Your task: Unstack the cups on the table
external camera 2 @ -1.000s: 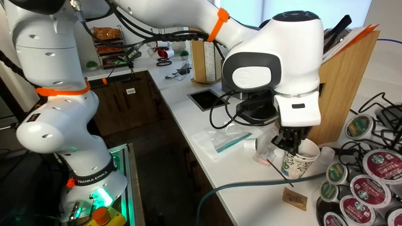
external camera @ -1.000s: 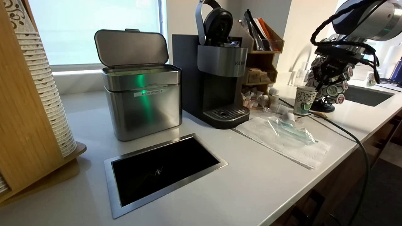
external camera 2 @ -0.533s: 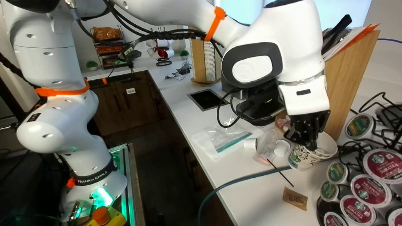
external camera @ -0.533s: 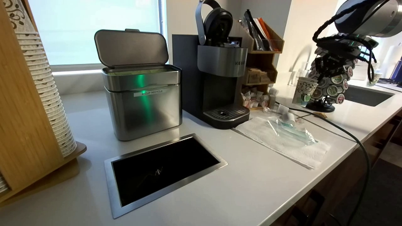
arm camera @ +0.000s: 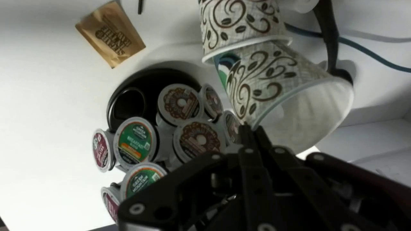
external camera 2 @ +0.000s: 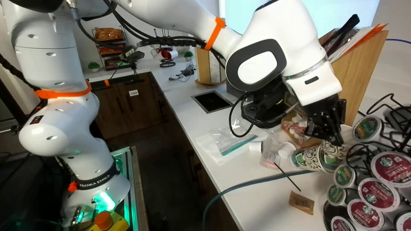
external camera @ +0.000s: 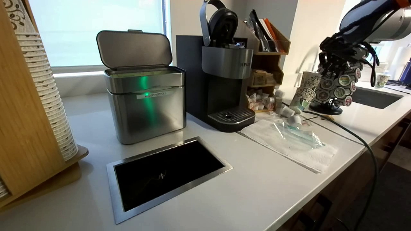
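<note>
Two patterned grey-white paper cups are partly pulled apart above the white table (external camera: 250, 189). My gripper (arm camera: 252, 130) is shut on the rim of the inner cup (arm camera: 266, 80), which lies tilted with its mouth facing me. The inner cup also shows in both exterior views (external camera: 310, 79) (external camera 2: 334, 151). The outer cup (arm camera: 242, 25) still surrounds the inner cup's base. It is tipped sideways, its base low, in both exterior views (external camera: 303, 97) (external camera 2: 306, 158); whether it touches the table I cannot tell. In an exterior view the gripper (external camera 2: 337, 141) is above the cups.
A rack of coffee pods (arm camera: 179, 106) stands close beside the cups. Creamer pods (external camera 2: 297, 130), a clear bag (external camera 2: 239, 139), a dark stirrer (external camera 2: 287, 176), a hose (external camera 2: 253, 184) and a sugar packet (external camera 2: 301, 202) lie nearby. A wooden organizer (external camera 2: 362, 77) stands behind.
The nested cups stood upright; they were lifted and tilted. The gripper has moved toward the organizer and turned, and the inner cup has slid partly out of the outer one.
</note>
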{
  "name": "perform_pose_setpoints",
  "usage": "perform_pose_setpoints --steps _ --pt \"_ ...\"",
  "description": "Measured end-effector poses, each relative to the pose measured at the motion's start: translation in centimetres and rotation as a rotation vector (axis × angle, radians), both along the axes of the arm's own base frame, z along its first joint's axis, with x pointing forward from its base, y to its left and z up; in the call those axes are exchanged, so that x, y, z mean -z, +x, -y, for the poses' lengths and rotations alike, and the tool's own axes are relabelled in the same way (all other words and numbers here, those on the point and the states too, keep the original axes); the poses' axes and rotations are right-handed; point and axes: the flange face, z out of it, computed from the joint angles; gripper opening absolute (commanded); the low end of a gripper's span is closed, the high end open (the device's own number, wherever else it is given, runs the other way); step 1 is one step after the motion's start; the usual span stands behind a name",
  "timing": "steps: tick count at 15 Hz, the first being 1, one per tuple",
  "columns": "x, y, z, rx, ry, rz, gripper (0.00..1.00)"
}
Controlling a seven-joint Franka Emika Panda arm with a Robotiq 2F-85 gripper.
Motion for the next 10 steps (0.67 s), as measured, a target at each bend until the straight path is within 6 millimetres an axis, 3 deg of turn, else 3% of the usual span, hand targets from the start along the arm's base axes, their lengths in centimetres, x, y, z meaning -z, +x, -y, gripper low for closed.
perform_pose_setpoints --steps 4,10 --pt "0.2 0.3 -1.3 -0.046 0.019 0.005 0.01" --pt "-4.1 0.1 -4.3 -0.183 0.041 0.063 0.01"
